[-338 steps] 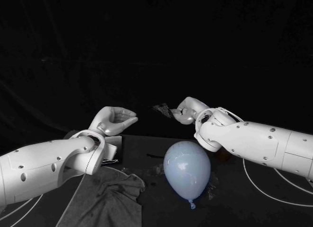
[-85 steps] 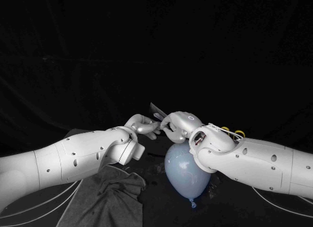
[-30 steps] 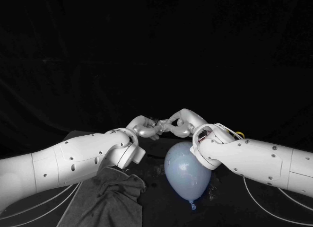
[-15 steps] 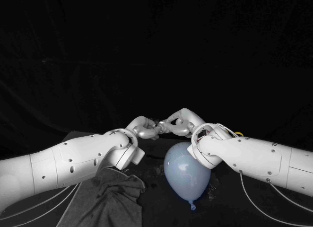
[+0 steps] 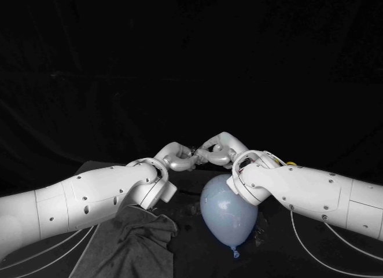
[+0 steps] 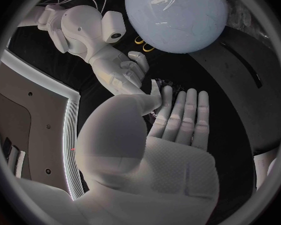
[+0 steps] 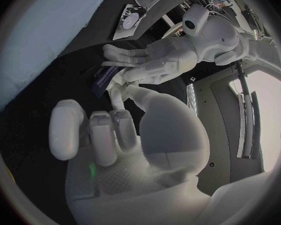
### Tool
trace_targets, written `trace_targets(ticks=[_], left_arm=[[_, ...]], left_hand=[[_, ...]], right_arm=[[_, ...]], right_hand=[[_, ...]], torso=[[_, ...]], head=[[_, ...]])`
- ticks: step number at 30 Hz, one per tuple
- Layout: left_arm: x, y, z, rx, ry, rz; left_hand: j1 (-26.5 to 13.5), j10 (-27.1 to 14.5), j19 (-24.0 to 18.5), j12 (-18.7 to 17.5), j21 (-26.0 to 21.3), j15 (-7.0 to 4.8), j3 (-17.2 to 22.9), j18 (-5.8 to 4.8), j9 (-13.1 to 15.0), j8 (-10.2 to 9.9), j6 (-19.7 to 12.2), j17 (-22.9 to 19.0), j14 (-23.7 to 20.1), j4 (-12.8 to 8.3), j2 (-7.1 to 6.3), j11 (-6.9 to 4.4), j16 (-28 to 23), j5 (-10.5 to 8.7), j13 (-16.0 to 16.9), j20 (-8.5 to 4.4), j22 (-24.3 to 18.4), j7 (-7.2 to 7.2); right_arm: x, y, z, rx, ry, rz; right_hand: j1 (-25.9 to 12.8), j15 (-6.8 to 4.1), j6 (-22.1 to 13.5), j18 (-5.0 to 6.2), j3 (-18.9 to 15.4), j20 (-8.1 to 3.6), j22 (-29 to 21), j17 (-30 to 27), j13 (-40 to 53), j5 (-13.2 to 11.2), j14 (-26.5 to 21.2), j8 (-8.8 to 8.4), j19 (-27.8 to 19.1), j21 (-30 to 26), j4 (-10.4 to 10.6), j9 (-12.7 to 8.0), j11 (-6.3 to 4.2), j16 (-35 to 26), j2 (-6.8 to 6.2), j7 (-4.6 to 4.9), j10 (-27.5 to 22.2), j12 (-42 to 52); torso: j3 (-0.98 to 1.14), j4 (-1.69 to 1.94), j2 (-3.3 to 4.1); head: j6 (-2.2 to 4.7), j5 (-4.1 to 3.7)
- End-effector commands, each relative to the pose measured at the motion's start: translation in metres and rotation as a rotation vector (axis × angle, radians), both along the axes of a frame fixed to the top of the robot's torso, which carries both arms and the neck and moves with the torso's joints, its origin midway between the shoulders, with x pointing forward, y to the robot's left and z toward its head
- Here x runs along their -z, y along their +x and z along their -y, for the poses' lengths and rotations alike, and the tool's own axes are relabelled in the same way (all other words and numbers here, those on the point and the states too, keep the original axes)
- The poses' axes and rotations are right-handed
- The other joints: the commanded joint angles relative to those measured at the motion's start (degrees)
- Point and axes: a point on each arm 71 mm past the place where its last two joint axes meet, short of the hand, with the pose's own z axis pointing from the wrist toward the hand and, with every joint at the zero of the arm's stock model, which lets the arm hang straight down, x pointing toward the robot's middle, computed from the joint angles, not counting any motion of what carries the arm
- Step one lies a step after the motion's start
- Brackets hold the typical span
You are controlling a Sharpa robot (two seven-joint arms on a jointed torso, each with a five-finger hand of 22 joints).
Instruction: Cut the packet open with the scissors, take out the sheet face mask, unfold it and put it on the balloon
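Observation:
A pale blue balloon (image 5: 229, 208) lies on the black table, knot toward me; it also shows in the left wrist view (image 6: 176, 15) and the right wrist view (image 7: 40, 35). Just beyond and above it my left hand (image 5: 176, 157) and right hand (image 5: 219, 149) meet fingertip to fingertip. Between them is a small dark folded piece, apparently the sheet mask (image 7: 105, 79). The left hand (image 7: 150, 65) pinches one edge and a right fingertip (image 7: 118, 92) touches the other. In the left wrist view the right hand (image 6: 125, 75) faces my left fingers (image 6: 178, 117).
A crumpled grey cloth (image 5: 133, 240) lies at the front left of the table. The scissors' yellow handles (image 6: 142, 41) lie near the balloon, behind the right arm (image 5: 287, 163). A flat printed packet (image 7: 129, 19) lies on the table beside the balloon. White cables (image 5: 325, 243) loop at the right.
The left hand has come from a raised, partly open pose at the left to meet the right hand over the balloon. Over the last second both hands have barely shifted.

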Motion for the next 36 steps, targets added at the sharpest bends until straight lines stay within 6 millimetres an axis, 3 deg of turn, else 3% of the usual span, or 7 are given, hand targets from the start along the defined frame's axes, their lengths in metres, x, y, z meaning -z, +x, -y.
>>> trace_targets(ticks=[1, 9, 19, 36], left_arm=[[-0.005, -0.0022, 0.0061, 0.058, 0.006, 0.05], [-0.0063, -0.0022, 0.0037, 0.06, 0.003, 0.068], [-0.0079, -0.0035, 0.002, 0.075, -0.009, 0.085], [-0.0089, -0.0073, 0.0047, 0.115, -0.017, 0.089]], left_hand=[[0.7, -2.2, -0.1, -0.4, -0.1, -0.09, 1.7, -0.48, 0.2, -0.3, 1.3, -0.1, 0.1, -2.2, 0.22, 0.19, 0.3, 0.07, -0.2, 0.1, -0.1, -1.58], [0.8, -2.3, 0.1, -0.3, -0.1, -0.13, 1.6, -0.38, 0.2, -0.5, 1.3, -0.1, 0.3, -2.2, 0.36, 0.21, 0.6, 0.08, -0.2, 0.1, -0.1, -1.58], [0.8, -2.2, 0.2, -0.3, -0.1, -0.13, 1.7, -0.31, 0.2, -0.6, 1.3, -0.2, 0.4, -2.1, 0.52, 0.27, 0.7, 0.08, -0.2, 0.1, -0.1, -1.76], [1.1, -1.5, 0.3, -0.2, -0.1, -0.16, 1.9, -0.16, 0.3, -0.6, 1.6, -0.3, 0.5, -2.2, 0.54, 0.27, 0.9, 0.08, -0.1, 0.04, -0.1, -2.14]], right_arm=[[0.0016, -0.0003, -0.0017, -0.03, 0.006, -0.028], [0.0048, 0.0, 0.0009, -0.042, -0.014, -0.07], [0.0057, 0.0008, 0.0044, -0.052, -0.027, -0.079], [0.0015, -0.0013, 0.0008, -0.094, -0.007, -0.026]], right_hand=[[0.2, 0.46, 0.4, 0.06, -0.6, 0.19, 8.0, 15.1, 12.8, -0.4, 6.0, -0.27, -0.3, -0.2, 0.0, -0.1, 1.11, 0.3, -0.41, 0.21, 4.7, -0.1], [0.7, 0.25, 1.6, 0.09, -0.7, 0.1, 8.0, 15.1, 12.8, -1.0, 6.0, 0.11, -0.4, -0.3, 0.3, -0.1, 0.79, 0.3, 0.28, -0.2, 4.6, -0.1], [1.0, 0.24, 1.1, 0.14, -1.0, 0.04, 7.9, 15.1, 12.6, -1.1, 6.0, -0.34, -0.5, -0.6, 0.2, -0.3, 0.86, 0.3, 0.12, -0.06, 4.5, -0.4], [4.9, 0.56, 0.4, 0.1, -1.2, 0.23, 8.1, 15.1, 12.7, -4.3, 6.0, -1.55, -0.4, -0.7, -2.4, -1.2, 1.27, 0.3, -0.22, 0.45, 4.5, -0.2]], torso=[[0.04, -0.05, -0.02], [0.07, -0.13, 0.01], [0.03, -0.07, 0.01], [0.02, -0.02, 0.02]], head=[[0.01, 0.04], [0.03, -0.05], [0.05, -0.23], [-0.01, -0.35]])
